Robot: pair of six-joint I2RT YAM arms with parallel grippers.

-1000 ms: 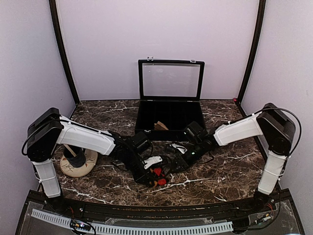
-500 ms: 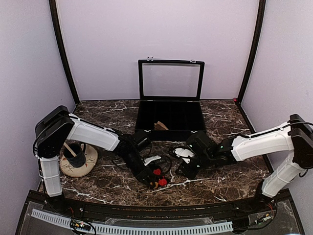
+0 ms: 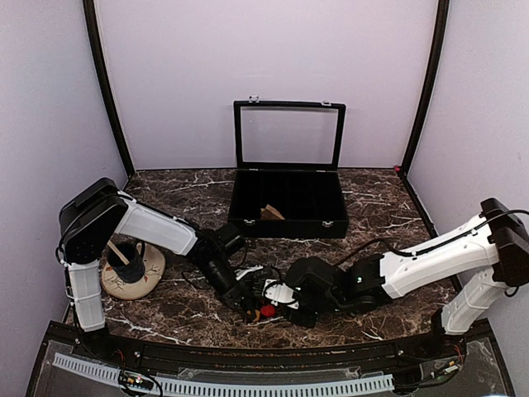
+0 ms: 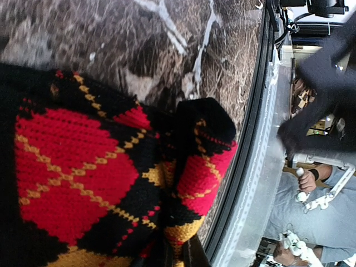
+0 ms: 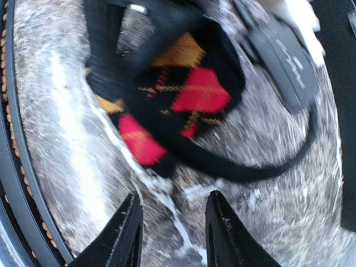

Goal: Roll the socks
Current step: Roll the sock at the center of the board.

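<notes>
— How are the fingers set?
— The left gripper (image 3: 248, 302) is closed tight on a fold of the argyle sock (image 4: 72, 178), in front of the black case (image 3: 288, 225). The right gripper (image 5: 173, 196) is parted over the marble table (image 3: 380, 207), just beside that sock; nothing is gripped.
— And the surroundings?
— The table is enclosed by pale lilac walls (image 3: 264, 50). A tan sock (image 3: 271, 212) seems to be lodged inside the case.

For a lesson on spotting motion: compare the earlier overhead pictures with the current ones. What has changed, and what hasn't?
The right gripper swung from near the black compartment case leftward and nearer, jaws open, to the red, orange and black argyle fabric sock. The left gripper stays shut on that sock, barely shifted. The case stayed put.
</notes>
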